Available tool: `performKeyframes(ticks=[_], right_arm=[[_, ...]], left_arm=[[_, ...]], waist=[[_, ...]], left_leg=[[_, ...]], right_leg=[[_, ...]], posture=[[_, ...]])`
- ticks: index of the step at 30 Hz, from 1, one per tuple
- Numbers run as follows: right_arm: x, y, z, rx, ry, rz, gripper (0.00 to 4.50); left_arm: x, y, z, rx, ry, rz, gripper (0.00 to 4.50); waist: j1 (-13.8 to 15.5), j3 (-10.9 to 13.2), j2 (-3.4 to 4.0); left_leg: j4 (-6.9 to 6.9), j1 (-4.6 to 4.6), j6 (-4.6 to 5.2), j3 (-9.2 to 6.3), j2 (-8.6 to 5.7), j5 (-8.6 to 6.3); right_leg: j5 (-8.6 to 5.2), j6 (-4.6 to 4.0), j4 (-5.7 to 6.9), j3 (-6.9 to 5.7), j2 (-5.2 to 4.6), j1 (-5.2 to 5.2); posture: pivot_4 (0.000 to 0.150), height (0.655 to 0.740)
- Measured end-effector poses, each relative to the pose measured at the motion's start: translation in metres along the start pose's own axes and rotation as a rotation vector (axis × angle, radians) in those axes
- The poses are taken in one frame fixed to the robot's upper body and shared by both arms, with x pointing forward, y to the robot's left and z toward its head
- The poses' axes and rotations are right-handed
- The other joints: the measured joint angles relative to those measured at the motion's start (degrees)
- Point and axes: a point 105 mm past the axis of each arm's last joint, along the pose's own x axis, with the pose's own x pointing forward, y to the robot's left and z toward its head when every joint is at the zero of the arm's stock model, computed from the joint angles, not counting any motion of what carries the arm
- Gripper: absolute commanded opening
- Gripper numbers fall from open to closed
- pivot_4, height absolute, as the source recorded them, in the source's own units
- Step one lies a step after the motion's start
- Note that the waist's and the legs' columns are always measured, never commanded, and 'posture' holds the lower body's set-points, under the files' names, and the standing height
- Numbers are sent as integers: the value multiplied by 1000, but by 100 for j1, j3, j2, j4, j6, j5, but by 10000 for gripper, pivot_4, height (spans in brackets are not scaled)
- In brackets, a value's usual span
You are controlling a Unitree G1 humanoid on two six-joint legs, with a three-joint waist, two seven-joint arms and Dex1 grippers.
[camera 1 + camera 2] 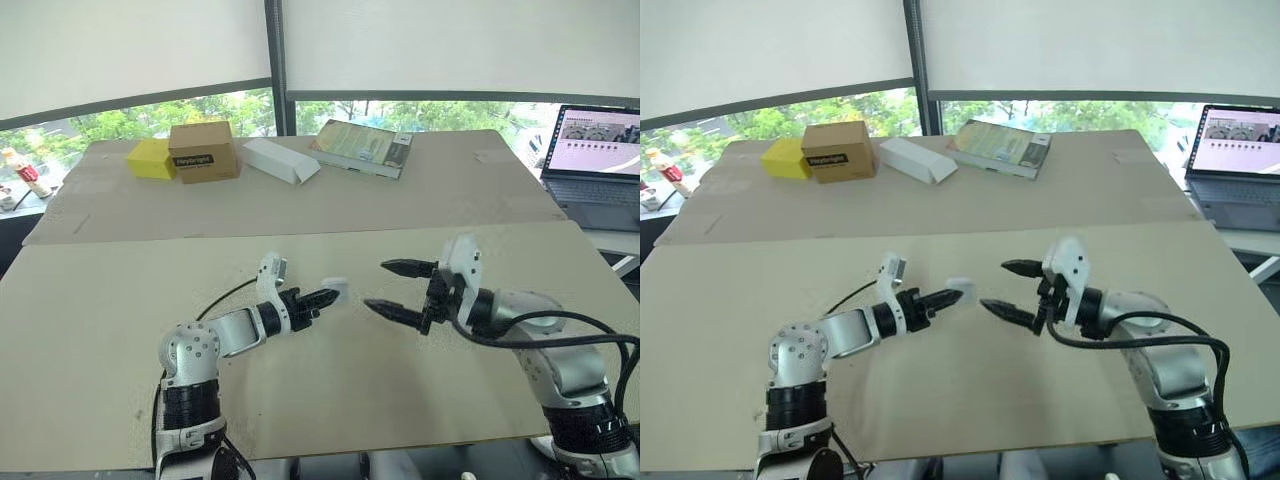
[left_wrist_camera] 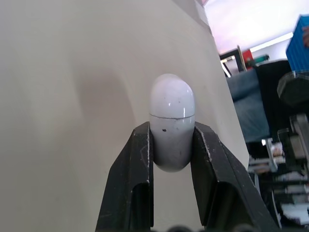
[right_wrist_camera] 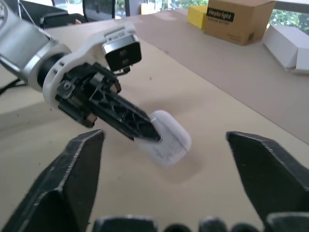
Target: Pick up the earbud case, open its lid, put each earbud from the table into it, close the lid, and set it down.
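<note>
Left wrist view: left jaws closed on the case [image 2: 171, 125], one finger on each side of the lower body, both under the seam line. Domed lid end sticks out past the tips, free. Gap is narrow, the case is held near the tips and sits in line with the fingers. Head views put the case over the bench [image 1: 100, 330], mid-front between the two arms, nearer the left one. Right wrist view has a shadow under it, so it is likely lifted just off the bench; cannot say for sure.

Handling, as a guess: small, light, stiff shell, glossy and rounded, so slippery. A hard pinch on the curve could squirt it out, and a knock from the other arm could twist it in the grip. Not fragile as such, but the hinge would not like side force. Best hold is the one it has: body below the seam, lid left clear. Lid probably snaps shut, so opening needs a push at the seam edge opposite the hinge; which side the hinge is on cannot be told.

Right jaws spread wide, holding nothing, pointing at the case from the right. Case lies ahead of their tips, roughly in line with the gap, near but apart, not yet between them.
</note>
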Motion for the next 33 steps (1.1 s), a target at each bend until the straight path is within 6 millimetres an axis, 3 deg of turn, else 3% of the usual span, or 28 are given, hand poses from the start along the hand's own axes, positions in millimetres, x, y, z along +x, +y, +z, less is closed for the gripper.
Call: performKeyframes(ticks=[2, 5, 10, 13, 19, 22, 23, 26, 30, 33], right_arm=[[-5, -2, -6, -2, 19, -13, 44868], [-9, -5, -12, -4, 27, -24, 45000], [-8, -17, -11, -21, 4, -56, 45000], [-9, -23, -10, -29, -10, -73, 45000], [-14, -36, -10, -32, -7, -101, 45000], [-16, -39, -6, -43, 1, -81, 45000], [-18, -40, -7, -39, 15, -74, 45000], [-16, -39, -3, 4, 19, -42, 45000], [-15, -36, -4, 30, 36, -64, 45000], [-16, -36, -11, 60, 48, -99, 45000]], left_arm=[[-1, 7, -1, -26, 0, 37, 5472], [-5, 19, -6, -52, 10, 96, 20281], [-15, 11, -6, -29, -9, 70, 43944], [-27, 13, -6, -8, -17, 90, 44621], [-84, 34, 0, 120, -17, 249, 44621], [-128, 59, 42, 483, -78, 500, 44621], [-137, 56, 59, 641, -110, 522, 44621], [-137, 37, 72, 991, -142, 406, 44621], [-135, 65, 64, 1012, -175, 409, 44621], [-132, 65, 65, 1016, -224, 406, 44621]], waist=[[7, 0, 0], [12, 0, 0], [-12, -1, 0], [-45, -3, 0], [-91, -3, 1], [-74, -1, -2], [-44, -1, -1], [74, -8, 12], [110, -5, 4], [113, -3, 0]], left_leg=[[-2, 1, -2, 0, 0, 1], [-2, 1, -2, 0, 0, 1], [-9, 24, -3, 3, 5, -1], [-19, 52, -14, 4, 14, -8], [-30, 75, -30, 6, 39, -15], [-41, 73, -56, 9, 38, -8], [-53, 74, -61, 13, 34, -4], [-62, 74, -39, 19, 37, -15], [-62, 47, -30, 15, 38, -21], [-57, 22, -31, 7, 36, -20]], right_leg=[[0, -1, 0, 1, 0, 0], [0, -1, 0, 2, -1, 1], [-2, -4, 0, 5, 2, 17], [-9, -16, 0, 8, 15, 35], [-23, -39, 12, 14, 47, 38], [-29, -58, 23, 13, 56, 22], [-30, -60, 18, 14, 51, 21], [-31, -57, -3, 12, 28, 28], [-30, -53, -7, 4, 23, 6], [-28, -50, -3, -1, 19, -14]], posture=[[1500, 7400], [1500, 7400], [1500, 7400], [1500, 7400], [1500, 7400], [1500, 7400], [1500, 7400], [1500, 7400], [1500, 7400], [1500, 7400]])
